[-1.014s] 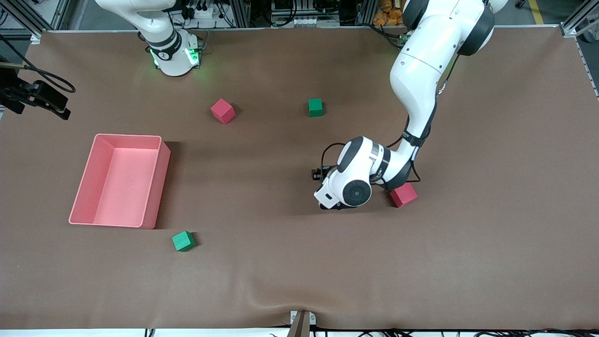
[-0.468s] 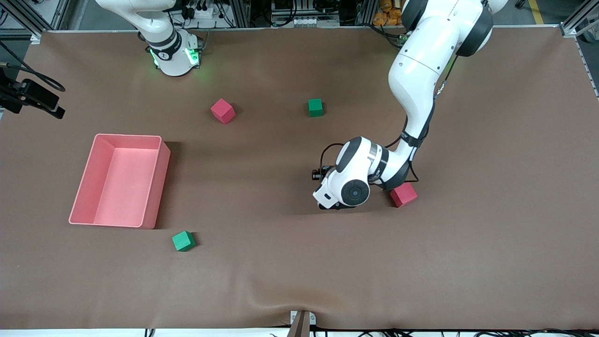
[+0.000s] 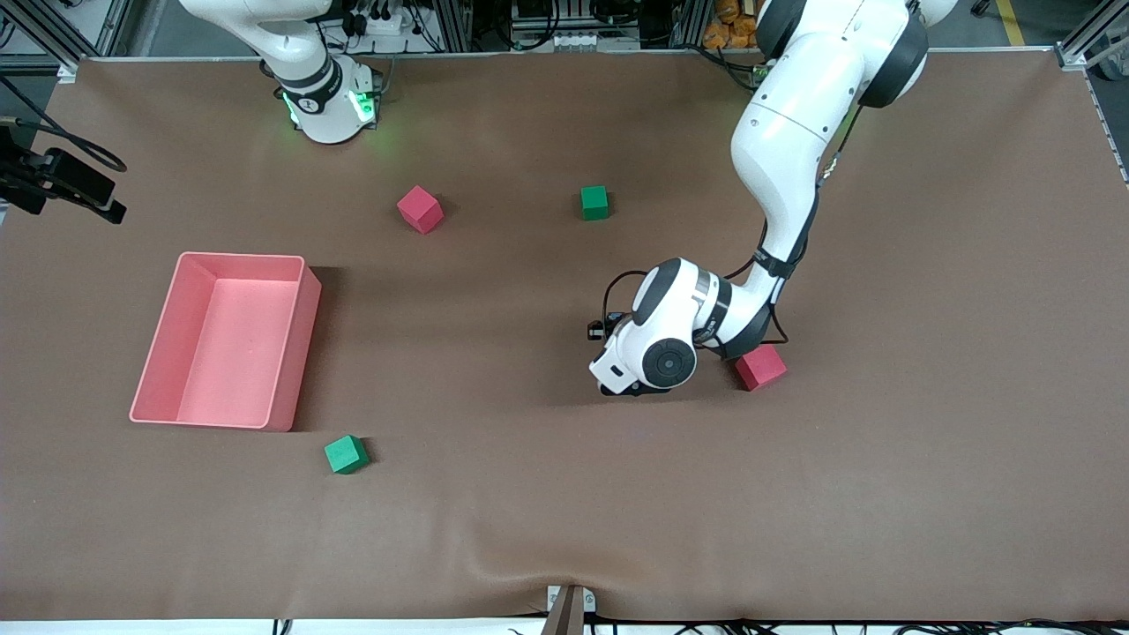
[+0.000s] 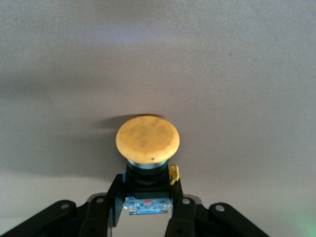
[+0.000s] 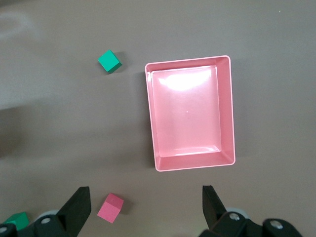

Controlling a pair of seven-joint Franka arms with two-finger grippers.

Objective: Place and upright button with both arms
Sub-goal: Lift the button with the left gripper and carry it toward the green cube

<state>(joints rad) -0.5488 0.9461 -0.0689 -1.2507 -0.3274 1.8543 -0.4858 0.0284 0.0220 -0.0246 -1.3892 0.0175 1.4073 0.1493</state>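
**Q:** Near the middle of the tabletop [image 3: 564, 494], what does the left hand [image 4: 147, 210] show?

**A:** Its fingers [image 4: 114, 200] are clenched on the black body of the button [image 4: 147, 140], orange cap pointing away from the wrist, low over bare tabletop. From the front, the left wrist [image 3: 663, 339] hides the button; a red cube [image 3: 760, 367] lies just beside that wrist.

**Q:** And the right hand [image 5: 145, 202]?

**A:** It waits, fingers [image 5: 79, 205] spread apart, high over the right arm's end of the tabletop, above the pink tray [image 5: 224, 108].

**Q:** What else lies there?

**A:** A green cube [image 3: 346, 454] sits near the tray's corner closest to the front camera. Farther from that camera, another red cube [image 3: 420, 209] and another green cube [image 3: 594, 202] stand well apart.
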